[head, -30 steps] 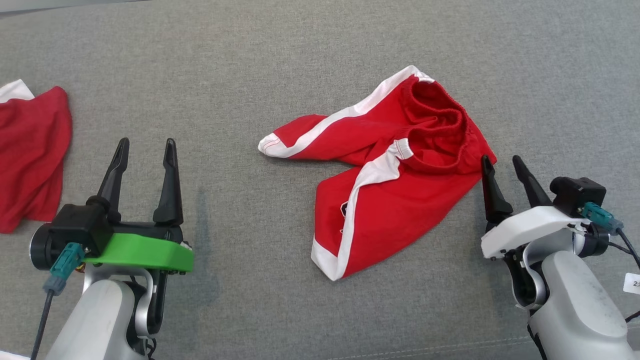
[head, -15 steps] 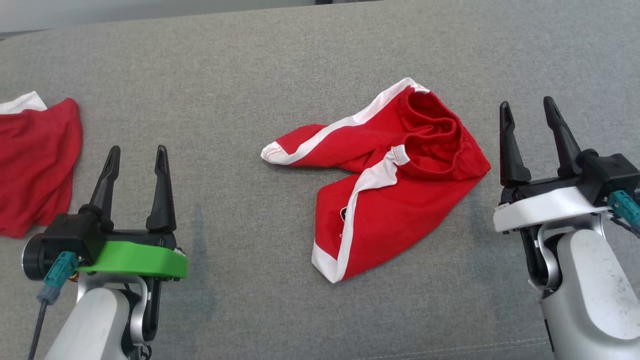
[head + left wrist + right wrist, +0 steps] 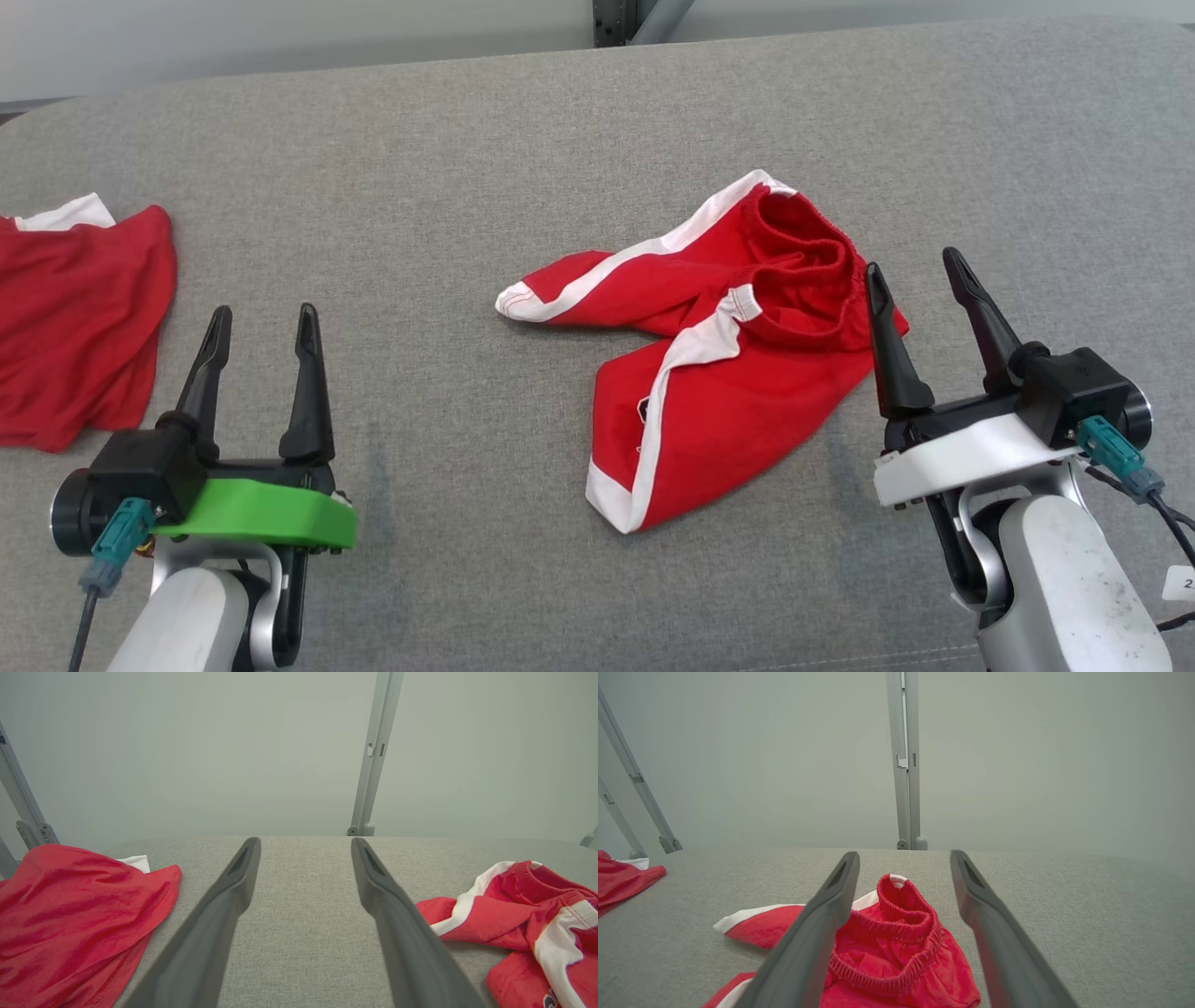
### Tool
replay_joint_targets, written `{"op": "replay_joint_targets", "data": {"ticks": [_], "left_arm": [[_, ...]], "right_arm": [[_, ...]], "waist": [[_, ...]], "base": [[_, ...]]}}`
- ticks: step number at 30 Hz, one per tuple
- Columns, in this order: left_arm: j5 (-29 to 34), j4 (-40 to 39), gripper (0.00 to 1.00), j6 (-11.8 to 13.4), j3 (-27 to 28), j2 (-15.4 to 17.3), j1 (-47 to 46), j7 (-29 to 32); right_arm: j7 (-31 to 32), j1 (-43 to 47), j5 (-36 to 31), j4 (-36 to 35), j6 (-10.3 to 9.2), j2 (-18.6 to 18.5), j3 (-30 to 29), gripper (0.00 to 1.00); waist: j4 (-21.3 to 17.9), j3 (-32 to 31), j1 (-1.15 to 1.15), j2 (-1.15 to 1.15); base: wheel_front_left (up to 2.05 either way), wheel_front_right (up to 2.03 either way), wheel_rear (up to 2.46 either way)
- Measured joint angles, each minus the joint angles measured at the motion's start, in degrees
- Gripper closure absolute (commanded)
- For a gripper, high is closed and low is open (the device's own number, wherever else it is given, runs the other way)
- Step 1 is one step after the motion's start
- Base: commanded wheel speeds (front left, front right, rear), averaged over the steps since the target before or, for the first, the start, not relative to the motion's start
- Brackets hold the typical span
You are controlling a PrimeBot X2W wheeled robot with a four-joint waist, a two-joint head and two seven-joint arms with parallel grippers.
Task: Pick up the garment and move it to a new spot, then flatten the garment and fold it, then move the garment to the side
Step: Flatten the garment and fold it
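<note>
Red shorts with white side stripes (image 3: 738,373) lie crumpled on the grey cloth surface, waistband at the upper right, one leg reaching left. My right gripper (image 3: 915,266) stands open just right of the waistband, its left finger overlapping the shorts' right edge in the head view. In the right wrist view the elastic waistband (image 3: 896,933) sits between and below the open fingers (image 3: 822,933). My left gripper (image 3: 261,322) is open at the lower left, well clear of the shorts, whose leg (image 3: 509,924) shows at the right of the left wrist view.
A second red garment with a white edge (image 3: 75,317) lies at the far left, also seen as a red heap (image 3: 79,919) in the left wrist view. The grey surface (image 3: 467,187) ends at a pale wall with a metal post (image 3: 625,19) behind.
The head camera has tilted, shifting the whole picture down. My right gripper has come back left and higher, from beside the shorts to their waistband edge. The left gripper keeps its place.
</note>
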Motion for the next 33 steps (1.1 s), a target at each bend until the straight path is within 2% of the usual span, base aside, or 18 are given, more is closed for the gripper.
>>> {"op": "replay_joint_targets", "data": {"ticks": [12,23,24,25,26,33], "left_arm": [[-0.1,-0.4,0.0,-0.1,-0.6,-0.1,-0.6,0.2],[-0.4,2.2,0.0,-1.7,-0.6,-2.6,-2.6,-0.8],[-0.4,2.5,0.0,-2.0,-0.4,-2.7,-2.6,-0.8],[-0.4,2.7,0.0,-2.0,-0.3,-2.8,-2.7,-0.8],[-0.4,2.9,0.0,-2.1,-0.1,-2.9,-2.7,-0.8],[0.2,3.5,0.0,-2.7,0.9,-3.5,-2.8,-1.0]], "right_arm": [[3.1,-0.8,-0.1,0.7,-0.01,-1.9,1.3,0.0],[7.6,-5.5,1.1,10.5,0.0,-5.8,9.6,0.0],[8.0,-5.9,1.1,11.3,0.0,-5.9,10.0,0.58],[8.1,-6.3,1.4,11.9,0.0,-6.0,10.4,0.93],[8.1,-6.7,1.7,12.2,0.0,-6.0,10.6,1.0],[8.0,-8.9,2.9,10.9,0.0,-5.7,13.5,1.0]], "waist": [[1.9,0.6,0.0,0.0],[6.2,3.6,0.0,0.0],[6.5,3.9,0.0,0.0],[6.8,4.1,0.0,0.0],[7.0,4.4,0.0,0.0],[6.9,5.1,0.0,0.0]], "base": [[0.0,0.0,0.0],[0.0,0.0,0.0],[0.0,0.0,0.0],[0.0,0.0,0.0],[0.0,0.0,0.0],[0.0,0.0,0.0]]}}
